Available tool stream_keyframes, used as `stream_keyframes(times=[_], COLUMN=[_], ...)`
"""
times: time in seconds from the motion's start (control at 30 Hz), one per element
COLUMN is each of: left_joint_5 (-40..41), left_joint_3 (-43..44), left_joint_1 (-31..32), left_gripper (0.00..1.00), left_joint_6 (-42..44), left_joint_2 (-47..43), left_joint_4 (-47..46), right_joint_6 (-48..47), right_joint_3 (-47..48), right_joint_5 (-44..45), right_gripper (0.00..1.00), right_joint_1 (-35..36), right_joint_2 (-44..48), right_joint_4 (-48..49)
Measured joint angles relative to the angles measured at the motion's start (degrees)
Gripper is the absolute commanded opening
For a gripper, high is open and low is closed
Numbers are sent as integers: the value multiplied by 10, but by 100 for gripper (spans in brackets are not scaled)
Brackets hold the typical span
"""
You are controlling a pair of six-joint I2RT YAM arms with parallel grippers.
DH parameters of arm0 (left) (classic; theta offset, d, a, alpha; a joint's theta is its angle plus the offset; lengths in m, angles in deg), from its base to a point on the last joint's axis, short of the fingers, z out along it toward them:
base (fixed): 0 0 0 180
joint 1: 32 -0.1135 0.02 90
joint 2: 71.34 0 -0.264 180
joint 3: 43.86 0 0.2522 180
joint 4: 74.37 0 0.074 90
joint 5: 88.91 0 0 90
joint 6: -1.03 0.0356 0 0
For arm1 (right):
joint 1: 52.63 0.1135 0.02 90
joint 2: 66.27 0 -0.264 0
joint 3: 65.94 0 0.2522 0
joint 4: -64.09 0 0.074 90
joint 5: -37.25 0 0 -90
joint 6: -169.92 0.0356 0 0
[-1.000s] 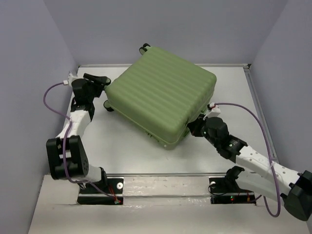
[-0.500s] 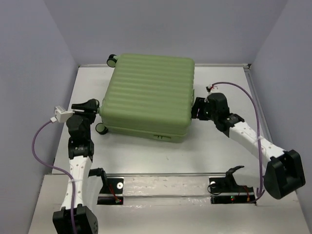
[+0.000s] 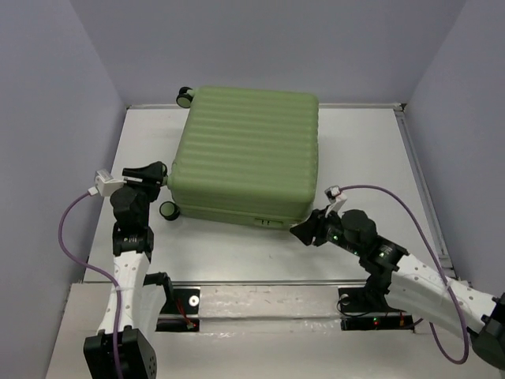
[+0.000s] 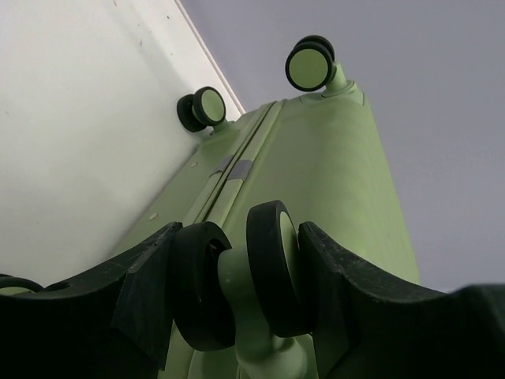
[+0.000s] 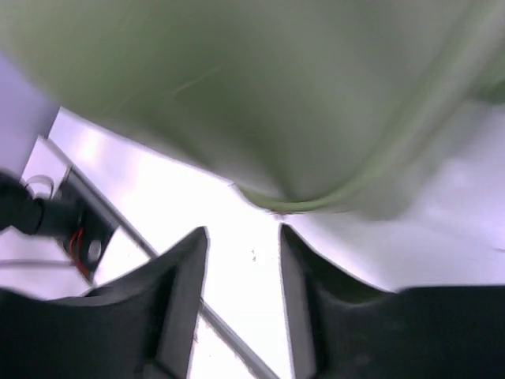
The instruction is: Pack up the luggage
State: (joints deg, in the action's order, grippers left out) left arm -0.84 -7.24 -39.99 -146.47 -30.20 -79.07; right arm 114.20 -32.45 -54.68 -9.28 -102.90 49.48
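The luggage [image 3: 246, 154] is a light-green ribbed suitcase lying closed and flat at the back middle of the table. My left gripper [image 3: 160, 175] is at its near left corner. In the left wrist view my left gripper [image 4: 239, 237] is shut on a black double wheel [image 4: 268, 268], one finger pressed against each disc. Two more wheels [image 4: 201, 108] [image 4: 312, 63] show farther along that side. My right gripper [image 3: 300, 231] is at the near right corner of the luggage [image 5: 260, 87]; in the right wrist view my right gripper [image 5: 243, 237] stands open with only table between its fingers.
A lower wheel [image 3: 168, 209] rests on the table just below my left gripper. The white table [image 3: 237, 253] has a raised rim [image 3: 410, 158] along its right side and grey walls close by. The arm bases [image 3: 359, 304] stand on the near edge.
The luggage has swung from a diagonal lie to square with the table. My right gripper has moved from its right side down to the near right corner and opened. My left gripper stays on the wheel.
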Motion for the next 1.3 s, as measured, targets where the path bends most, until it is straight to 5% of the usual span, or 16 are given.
stream_keyframes(times=[0.3, 0.4, 0.5, 0.6, 0.73, 0.93, 1.3], left_joint_5=[-48, -53, -57, -57, -57, -62, -63], left_joint_3=[0, 0, 0, 1, 16, 38, 38], left_joint_1=[14, 15, 16, 17, 18, 19, 20], left_gripper=[6, 6, 6, 6, 6, 6, 6], left_joint_6=[0, 0, 1, 2, 6, 9, 11], left_joint_2=[-5, -5, -5, -3, 21, 54, 51], left_joint_4=[5, 5, 7, 7, 12, 12, 14], right_joint_6=[-18, -27, -33, -31, -9, 3, -44], right_joint_3=[-36, -45, -45, -45, -45, -47, -51], right_joint_5=[56, 81, 102, 121, 143, 165, 201], right_gripper=[50, 34, 30, 34, 50, 51, 45], right_joint_1=[48, 51, 52, 57, 59, 59, 59], right_joint_2=[-76, -76, -73, -50, 17, 68, -43], right_joint_4=[99, 112, 105, 83, 38, 11, 62])
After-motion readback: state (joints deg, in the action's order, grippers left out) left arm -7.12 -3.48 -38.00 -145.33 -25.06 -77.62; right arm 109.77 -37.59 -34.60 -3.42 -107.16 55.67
